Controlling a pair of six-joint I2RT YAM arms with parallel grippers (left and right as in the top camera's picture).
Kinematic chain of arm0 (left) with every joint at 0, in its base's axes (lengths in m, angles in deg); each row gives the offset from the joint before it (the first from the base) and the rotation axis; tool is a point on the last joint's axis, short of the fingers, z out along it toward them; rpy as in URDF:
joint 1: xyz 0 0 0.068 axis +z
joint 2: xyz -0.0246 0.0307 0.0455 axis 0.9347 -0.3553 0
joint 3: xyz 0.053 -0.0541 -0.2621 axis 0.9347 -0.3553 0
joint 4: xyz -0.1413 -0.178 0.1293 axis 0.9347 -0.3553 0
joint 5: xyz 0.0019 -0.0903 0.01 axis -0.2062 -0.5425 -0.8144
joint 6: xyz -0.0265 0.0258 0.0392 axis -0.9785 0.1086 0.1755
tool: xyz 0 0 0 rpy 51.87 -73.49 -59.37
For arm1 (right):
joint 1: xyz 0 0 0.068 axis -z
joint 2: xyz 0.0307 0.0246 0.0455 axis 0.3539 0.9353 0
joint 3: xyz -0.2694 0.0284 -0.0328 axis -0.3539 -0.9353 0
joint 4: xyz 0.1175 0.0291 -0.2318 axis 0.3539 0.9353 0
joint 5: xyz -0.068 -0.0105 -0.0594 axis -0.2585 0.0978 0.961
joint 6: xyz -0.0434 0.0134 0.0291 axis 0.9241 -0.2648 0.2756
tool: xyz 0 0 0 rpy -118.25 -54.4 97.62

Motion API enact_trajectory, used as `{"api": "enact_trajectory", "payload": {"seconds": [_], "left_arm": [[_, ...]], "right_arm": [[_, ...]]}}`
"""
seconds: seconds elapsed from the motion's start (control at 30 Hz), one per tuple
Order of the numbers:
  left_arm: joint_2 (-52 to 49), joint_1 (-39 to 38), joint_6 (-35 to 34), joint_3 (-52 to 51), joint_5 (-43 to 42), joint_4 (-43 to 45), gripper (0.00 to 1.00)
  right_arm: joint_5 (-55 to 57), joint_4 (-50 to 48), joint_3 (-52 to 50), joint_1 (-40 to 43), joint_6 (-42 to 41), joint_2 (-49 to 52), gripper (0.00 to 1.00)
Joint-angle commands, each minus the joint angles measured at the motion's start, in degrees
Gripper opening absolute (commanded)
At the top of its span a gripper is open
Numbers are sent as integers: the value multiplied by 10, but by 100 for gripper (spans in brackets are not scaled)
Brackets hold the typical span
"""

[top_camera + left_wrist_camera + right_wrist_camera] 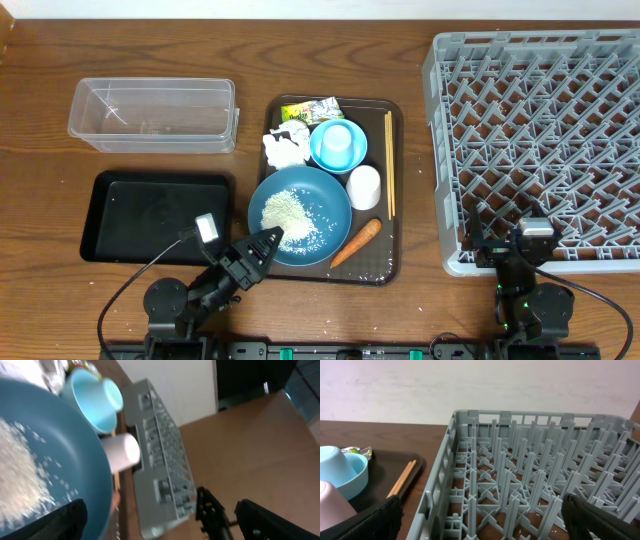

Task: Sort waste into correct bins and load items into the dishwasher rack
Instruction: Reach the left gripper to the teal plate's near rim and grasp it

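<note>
Dark fingers of the left gripper [266, 242] hung nearest the lens, spread wide and holding nothing, tips over the near-left rim of the large dark blue bowl [327, 197]. That spacing seemed chosen to straddle the rim, probably so the bowl could be lifted and its rice [285, 212] tipped out. The bowl sat at the near end of the brown tray [391, 262], with the black tray [150, 215] just left of it and the clear tub [155, 115] farther back, both handy for waste. A carrot [356, 242] lay diagonally beside the bowl, its long axis running from near-left to far-right, apparently tapering toward the near-left. The chopsticks [389, 165] lay together along the tray's right edge, long axis near to far. Farther back were the white cup [364, 186], a light blue cup [340, 141] resting in the small light blue bowl [322, 156], a tissue [284, 150] and a wrapper [308, 111]. The right gripper [522, 250], likewise wide and empty, waited at the near edge of the rack [540, 130], facing its pegs.
</note>
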Motion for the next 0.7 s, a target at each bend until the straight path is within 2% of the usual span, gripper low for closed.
{"api": "enact_trajectory", "payload": {"seconds": [0.0, 0.17, 0.3, 0.5, 0.57, 0.67], "left_arm": [[-2, 2, -29, -14, -73, -17, 97], [-2, 2, -17, -13, -156, 33, 97], [-2, 2, -57, 11, -156, 68, 97], [-23, 2, -56, 99, -145, 48, 97], [-44, 2, -40, 134, -145, 39, 97], [-99, 2, 22, 197, -129, 1, 97]], "right_arm": [[0, 2, -2, 2, -4, -3, 99], [0, 2, -2, 2, -4, -3, 99], [0, 2, -2, 2, -4, -3, 99], [0, 2, -2, 2, -4, -3, 99], [0, 2, -2, 2, -4, -3, 99], [0, 2, -2, 2, -4, -3, 99]]}}
